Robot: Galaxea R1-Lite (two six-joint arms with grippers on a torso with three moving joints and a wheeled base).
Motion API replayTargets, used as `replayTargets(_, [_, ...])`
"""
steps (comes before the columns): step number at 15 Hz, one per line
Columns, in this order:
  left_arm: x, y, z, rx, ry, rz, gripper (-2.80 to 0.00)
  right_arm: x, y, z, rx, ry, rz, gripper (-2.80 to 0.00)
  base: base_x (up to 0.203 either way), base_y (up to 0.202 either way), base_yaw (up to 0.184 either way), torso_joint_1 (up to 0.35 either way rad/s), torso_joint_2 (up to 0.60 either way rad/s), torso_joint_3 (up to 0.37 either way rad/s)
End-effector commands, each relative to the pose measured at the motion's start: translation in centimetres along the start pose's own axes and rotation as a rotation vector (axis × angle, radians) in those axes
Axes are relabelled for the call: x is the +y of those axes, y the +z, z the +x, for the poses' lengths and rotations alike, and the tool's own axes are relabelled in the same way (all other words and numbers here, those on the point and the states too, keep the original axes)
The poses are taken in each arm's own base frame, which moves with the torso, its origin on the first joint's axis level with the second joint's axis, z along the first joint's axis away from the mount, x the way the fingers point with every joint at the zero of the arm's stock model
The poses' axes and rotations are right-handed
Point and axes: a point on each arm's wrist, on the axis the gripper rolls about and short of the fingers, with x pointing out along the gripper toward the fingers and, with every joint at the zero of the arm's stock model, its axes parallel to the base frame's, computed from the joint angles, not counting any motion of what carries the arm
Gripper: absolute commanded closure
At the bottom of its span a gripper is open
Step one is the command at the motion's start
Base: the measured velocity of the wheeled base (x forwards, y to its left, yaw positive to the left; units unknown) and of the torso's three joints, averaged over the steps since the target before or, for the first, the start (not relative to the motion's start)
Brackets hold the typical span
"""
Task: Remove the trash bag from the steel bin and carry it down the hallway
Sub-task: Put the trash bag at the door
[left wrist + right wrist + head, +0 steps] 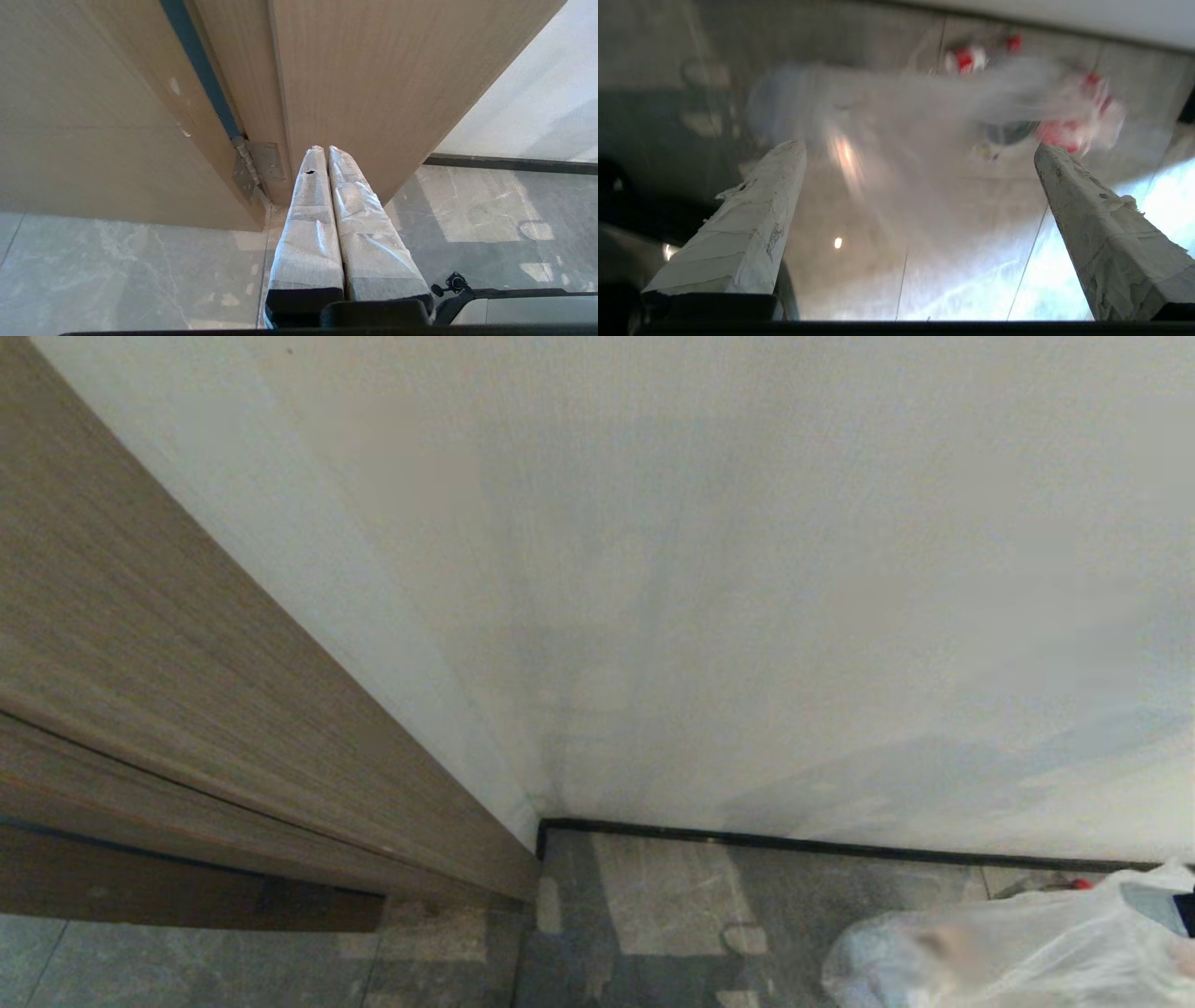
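Now my right pincer (920,144) is spread wide with the bag (1018,943) lying loose on the hallway floor (653,905) beneath it; left pincer (326,151) is pressed together, idle by the door (373,84).

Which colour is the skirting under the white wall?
Black skirting, clearest in the head view.

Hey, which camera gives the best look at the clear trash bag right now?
The head view: the trash bag lies on the grey tile floor below the white wall, only its edge cut off. The right wrist view shows it smeared beyond the open right gripper. The left wrist view shows none of it.
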Motion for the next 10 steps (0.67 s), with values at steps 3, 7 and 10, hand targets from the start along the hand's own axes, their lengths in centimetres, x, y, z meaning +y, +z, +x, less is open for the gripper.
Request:
replayTargets(3, [0.0,0.0,0.0,0.000,0.001,0.000,0.00,0.3,-0.6,-0.1,0.004,0.013,-0.001,-2.80,0.000,0.000,0.000,0.000,0.00,0.000])
replayTargets(7, [0.0,0.0,0.0,0.000,0.001,0.000,0.00,0.2,-0.7,-0.7,-0.010,-0.002,0.014,-2.80,0.000,0.000,0.000,0.000,0.00,0.000])
replayTargets(10, [0.0,0.0,0.0,0.000,0.001,0.000,0.00,0.3,-2.3,0.0,0.097,-0.015,0.086,-2.80,0.000,0.000,0.000,0.000,0.00,0.000])
